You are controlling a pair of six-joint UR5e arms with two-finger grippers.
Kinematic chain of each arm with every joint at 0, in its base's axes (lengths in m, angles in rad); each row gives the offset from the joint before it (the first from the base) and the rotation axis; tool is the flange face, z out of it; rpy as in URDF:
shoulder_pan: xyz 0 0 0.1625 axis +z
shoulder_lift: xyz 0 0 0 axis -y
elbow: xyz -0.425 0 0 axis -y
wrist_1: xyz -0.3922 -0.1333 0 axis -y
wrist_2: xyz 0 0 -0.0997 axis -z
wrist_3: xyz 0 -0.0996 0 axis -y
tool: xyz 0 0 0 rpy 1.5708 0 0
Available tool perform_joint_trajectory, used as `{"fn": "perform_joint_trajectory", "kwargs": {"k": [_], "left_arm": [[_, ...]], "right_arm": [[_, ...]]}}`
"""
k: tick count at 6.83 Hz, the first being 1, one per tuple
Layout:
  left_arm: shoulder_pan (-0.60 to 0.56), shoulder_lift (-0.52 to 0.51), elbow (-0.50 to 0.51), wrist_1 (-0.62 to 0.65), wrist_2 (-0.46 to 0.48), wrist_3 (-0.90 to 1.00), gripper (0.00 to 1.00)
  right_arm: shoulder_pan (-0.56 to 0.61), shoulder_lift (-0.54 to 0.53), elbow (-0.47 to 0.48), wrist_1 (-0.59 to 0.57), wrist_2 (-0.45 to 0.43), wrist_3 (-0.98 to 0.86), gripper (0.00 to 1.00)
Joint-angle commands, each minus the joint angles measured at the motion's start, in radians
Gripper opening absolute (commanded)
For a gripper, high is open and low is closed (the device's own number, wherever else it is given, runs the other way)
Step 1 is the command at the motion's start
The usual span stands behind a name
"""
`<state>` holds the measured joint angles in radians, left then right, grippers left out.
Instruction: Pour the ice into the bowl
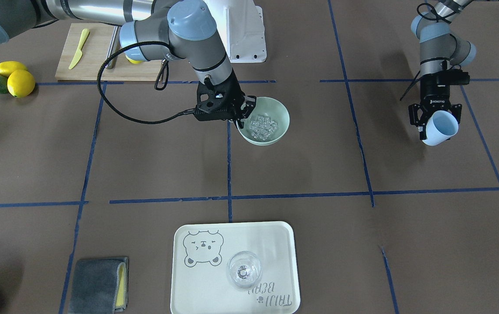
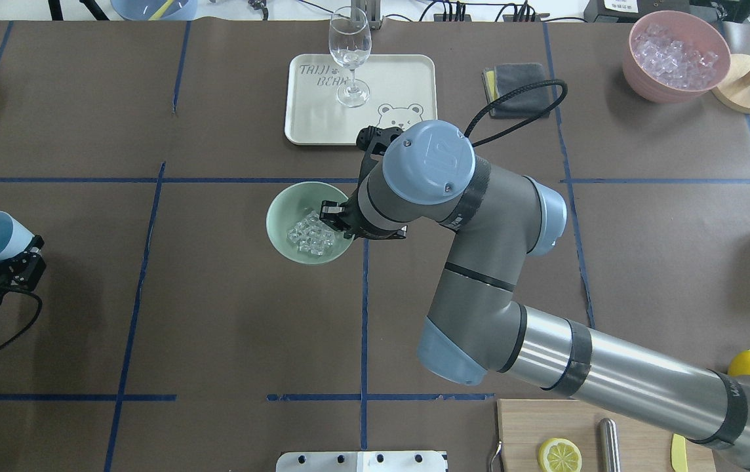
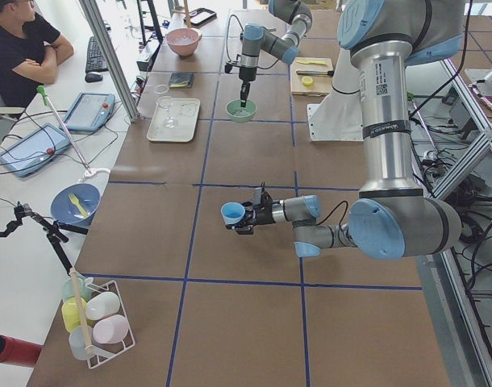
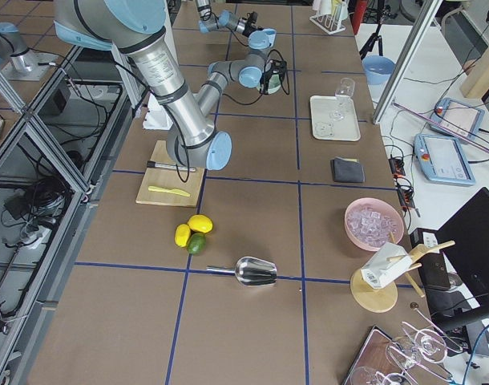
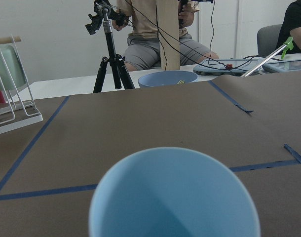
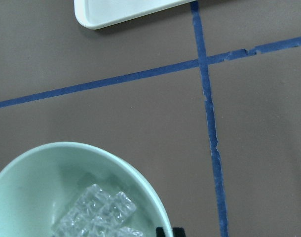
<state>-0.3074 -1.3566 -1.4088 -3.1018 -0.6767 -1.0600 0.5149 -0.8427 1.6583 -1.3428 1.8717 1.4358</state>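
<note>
Overhead cam behind the robot, another facing it across the desk point(image 1: 275, 174), one at each end, wrist cams close-up; both high ones share the bowl point(image 1: 283, 124).

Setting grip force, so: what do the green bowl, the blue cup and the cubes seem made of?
The bowl: probably matte plastic or melamine; even mint walls, no glare. The cup: likely matte plastic too; flat pale blue, thin rim. The ice: clear and glassy with bright glints; real ice or acrylic, cannot tell.
</note>
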Motion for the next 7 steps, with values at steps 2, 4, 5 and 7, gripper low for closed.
{"fn": "perform_joint_trajectory", "kwargs": {"k": [2, 4, 5, 7], "left_arm": [[0.016, 0.002, 0.005, 0.015, -0.001, 0.006, 0.99], [0.016, 0.004, -0.004, 0.011, -0.006, 0.008, 1.0], [0.011, 0.014, -0.033, 0.009, -0.009, 0.017, 1.0], [0.002, 0.113, -0.187, 0.009, -0.012, 0.104, 1.0]], "right_arm": [[0.063, -0.094, 0.084, -0.004, 0.061, -0.046, 0.0], [0.08, -0.163, 0.136, -0.004, 0.069, -0.09, 0.0], [0.088, -0.197, 0.171, -0.003, 0.069, -0.11, 0.0], [0.094, -0.298, 0.234, 0.005, 0.075, -0.17, 0.0]]}}
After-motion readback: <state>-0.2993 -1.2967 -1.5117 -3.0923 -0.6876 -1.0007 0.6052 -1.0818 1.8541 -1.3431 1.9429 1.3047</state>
